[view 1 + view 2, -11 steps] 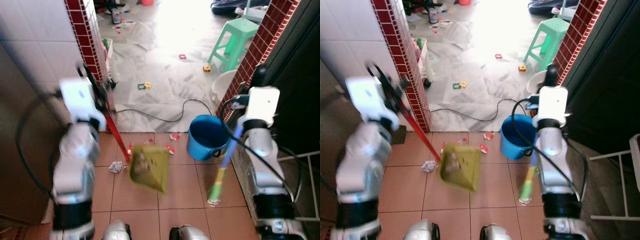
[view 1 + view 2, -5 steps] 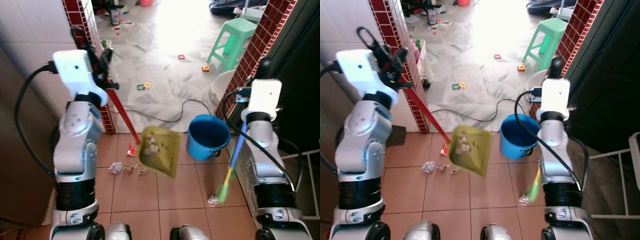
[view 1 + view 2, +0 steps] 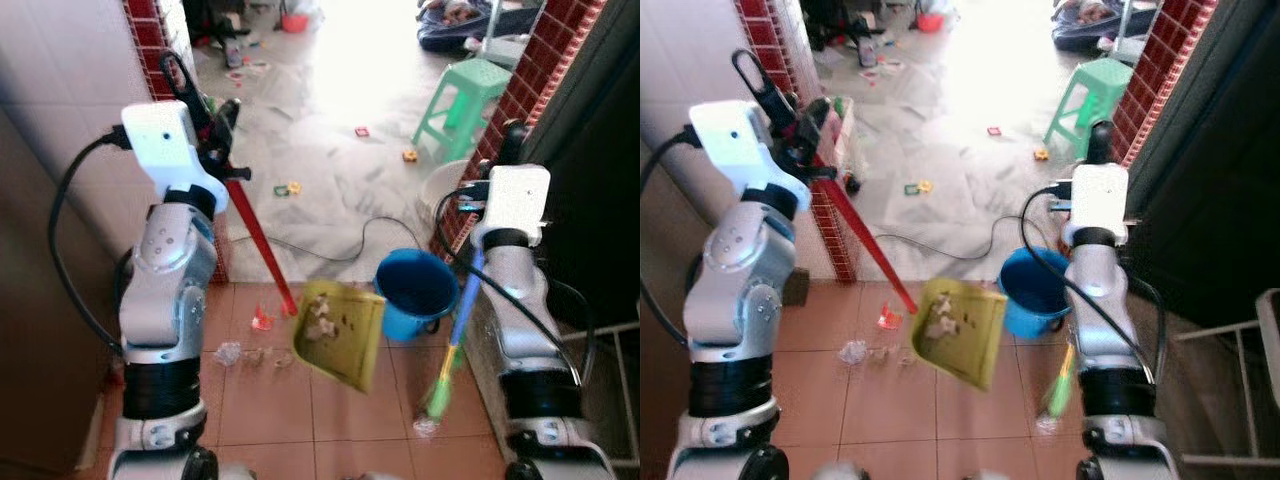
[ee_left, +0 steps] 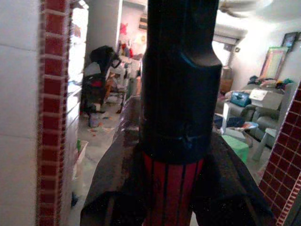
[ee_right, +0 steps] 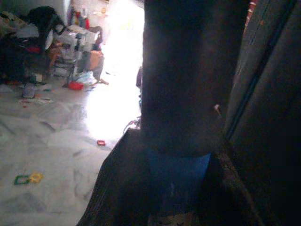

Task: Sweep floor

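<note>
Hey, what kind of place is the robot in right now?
Probably a lived-in home, at a tiled doorway between rooms: a green plastic stool, toys scattered on the marble floor, red brick pillars, and a sofa further in.

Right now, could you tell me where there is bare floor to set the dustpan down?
The terracotta tiles between the dustpan and the broom, below the bucket, look bare. It is crowded to the dustpan's left, where scraps lie near the brick pillar, and the marble floor beyond carries a cable and scattered toys.
</note>
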You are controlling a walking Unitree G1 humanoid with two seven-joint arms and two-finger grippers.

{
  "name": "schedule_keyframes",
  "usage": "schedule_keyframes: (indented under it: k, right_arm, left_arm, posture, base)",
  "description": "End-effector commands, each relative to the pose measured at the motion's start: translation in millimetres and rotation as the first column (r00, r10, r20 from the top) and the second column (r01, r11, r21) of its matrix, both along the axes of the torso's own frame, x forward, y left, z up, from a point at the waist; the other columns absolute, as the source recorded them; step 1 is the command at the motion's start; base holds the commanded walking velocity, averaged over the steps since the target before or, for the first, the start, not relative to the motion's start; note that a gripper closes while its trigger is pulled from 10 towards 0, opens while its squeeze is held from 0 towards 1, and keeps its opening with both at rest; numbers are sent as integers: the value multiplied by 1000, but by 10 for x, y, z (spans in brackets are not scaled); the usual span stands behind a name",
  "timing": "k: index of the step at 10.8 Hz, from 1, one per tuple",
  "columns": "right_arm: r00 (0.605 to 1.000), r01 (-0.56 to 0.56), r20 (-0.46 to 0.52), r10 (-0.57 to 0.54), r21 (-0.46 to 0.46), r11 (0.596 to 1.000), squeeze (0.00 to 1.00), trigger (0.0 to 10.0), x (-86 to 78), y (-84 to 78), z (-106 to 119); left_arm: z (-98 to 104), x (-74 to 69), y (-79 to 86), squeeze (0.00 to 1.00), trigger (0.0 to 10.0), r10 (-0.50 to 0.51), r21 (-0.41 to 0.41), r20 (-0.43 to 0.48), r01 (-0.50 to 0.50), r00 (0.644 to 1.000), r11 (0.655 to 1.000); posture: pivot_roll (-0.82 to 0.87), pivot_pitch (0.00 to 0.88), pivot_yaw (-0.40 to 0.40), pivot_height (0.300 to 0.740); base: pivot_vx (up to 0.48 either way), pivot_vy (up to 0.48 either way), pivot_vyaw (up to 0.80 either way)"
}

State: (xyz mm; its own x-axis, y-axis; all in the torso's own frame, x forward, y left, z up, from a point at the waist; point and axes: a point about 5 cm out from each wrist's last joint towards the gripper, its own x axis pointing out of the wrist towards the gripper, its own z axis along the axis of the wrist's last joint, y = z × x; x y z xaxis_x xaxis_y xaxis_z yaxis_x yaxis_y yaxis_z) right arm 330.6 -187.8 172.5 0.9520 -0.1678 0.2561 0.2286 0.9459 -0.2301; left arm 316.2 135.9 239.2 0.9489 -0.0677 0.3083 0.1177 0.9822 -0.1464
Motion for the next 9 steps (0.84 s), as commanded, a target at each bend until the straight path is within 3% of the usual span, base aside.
schedule_keyframes:
  k: [1, 9]
  right_arm:
    - [999, 15, 35, -14, -20, 1000, 0, 10000, 14, -66, 90]
    - [1000, 2, 23, -1, -19, 1000, 0, 10000, 37, -38, 46]
  left_arm:
    - [186, -30, -98, 0, 10000, -36, -14, 93, 37, 995, 999]
    - [305, -48, -138, 0, 10000, -41, -46, 142, 48, 989, 998]
  posture:
    - [10, 0, -26, 740]
    - [17, 0, -29, 740]
  base:
    - [480, 0, -425]
    - [480, 0, 0]
